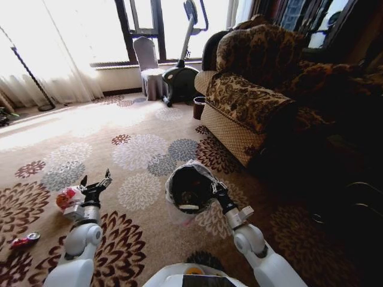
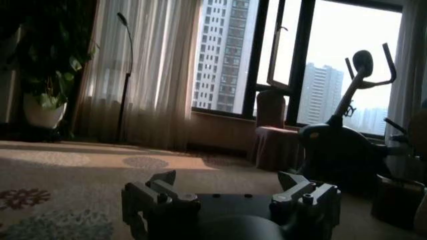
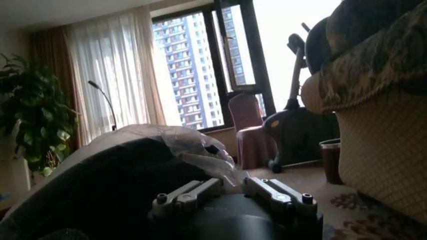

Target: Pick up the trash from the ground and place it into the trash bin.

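My right gripper (image 1: 216, 190) is shut on the rim of the trash bin (image 1: 190, 186), a black bucket lined with a crinkled plastic bag, tilted with its mouth toward me. In the right wrist view the bin's black wall (image 3: 113, 190) and bag sit right against the right gripper (image 3: 230, 187). Something white lies inside the bin. My left gripper (image 1: 96, 181) is open above the carpet, just right of a crumpled white-and-red wrapper (image 1: 69, 199). A small red can (image 1: 24, 240) lies further left and nearer me. The left gripper (image 2: 230, 189) has nothing between its fingers.
A patterned sofa (image 1: 251, 95) stands at the right. An exercise bike (image 1: 182, 72), a covered chair (image 1: 149, 66) and a small dark pot (image 1: 198, 107) stand by the window. A floor lamp (image 1: 30, 78) is at the far left. Flowered carpet (image 1: 137, 155) lies open ahead.
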Available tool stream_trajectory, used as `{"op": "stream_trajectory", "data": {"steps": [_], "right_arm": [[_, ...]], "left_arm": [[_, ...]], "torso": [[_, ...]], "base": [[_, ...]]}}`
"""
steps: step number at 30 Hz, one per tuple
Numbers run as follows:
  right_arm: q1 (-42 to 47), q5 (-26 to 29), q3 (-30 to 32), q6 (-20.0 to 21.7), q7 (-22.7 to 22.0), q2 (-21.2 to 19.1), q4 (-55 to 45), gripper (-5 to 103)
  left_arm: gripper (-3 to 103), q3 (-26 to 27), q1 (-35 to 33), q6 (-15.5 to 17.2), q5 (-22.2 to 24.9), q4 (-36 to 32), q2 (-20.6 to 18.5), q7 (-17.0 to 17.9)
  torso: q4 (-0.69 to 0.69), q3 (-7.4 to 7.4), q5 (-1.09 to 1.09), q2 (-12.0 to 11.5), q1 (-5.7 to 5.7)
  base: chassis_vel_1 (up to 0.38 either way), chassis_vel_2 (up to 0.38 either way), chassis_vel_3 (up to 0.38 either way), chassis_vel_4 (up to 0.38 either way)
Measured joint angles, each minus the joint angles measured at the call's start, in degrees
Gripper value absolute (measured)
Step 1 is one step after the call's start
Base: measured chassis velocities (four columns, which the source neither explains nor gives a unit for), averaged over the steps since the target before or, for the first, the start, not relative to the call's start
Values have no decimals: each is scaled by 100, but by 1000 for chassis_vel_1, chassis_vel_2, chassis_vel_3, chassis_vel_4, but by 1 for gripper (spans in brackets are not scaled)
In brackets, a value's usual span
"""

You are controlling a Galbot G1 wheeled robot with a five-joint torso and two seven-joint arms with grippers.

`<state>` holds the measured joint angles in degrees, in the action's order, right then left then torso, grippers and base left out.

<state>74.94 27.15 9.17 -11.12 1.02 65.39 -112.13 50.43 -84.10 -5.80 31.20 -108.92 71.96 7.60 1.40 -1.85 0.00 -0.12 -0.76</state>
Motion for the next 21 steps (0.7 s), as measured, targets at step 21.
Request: {"op": "stream_trajectory", "data": {"steps": [21], "right_arm": [[156,-55,61,-17,3,-67,-121,0]], "left_arm": [[100,-95,122,-52,-35,418,18,144]], "torso": [[-1,0,0,0,-1]], "base": [[91,92,98,96]]}}
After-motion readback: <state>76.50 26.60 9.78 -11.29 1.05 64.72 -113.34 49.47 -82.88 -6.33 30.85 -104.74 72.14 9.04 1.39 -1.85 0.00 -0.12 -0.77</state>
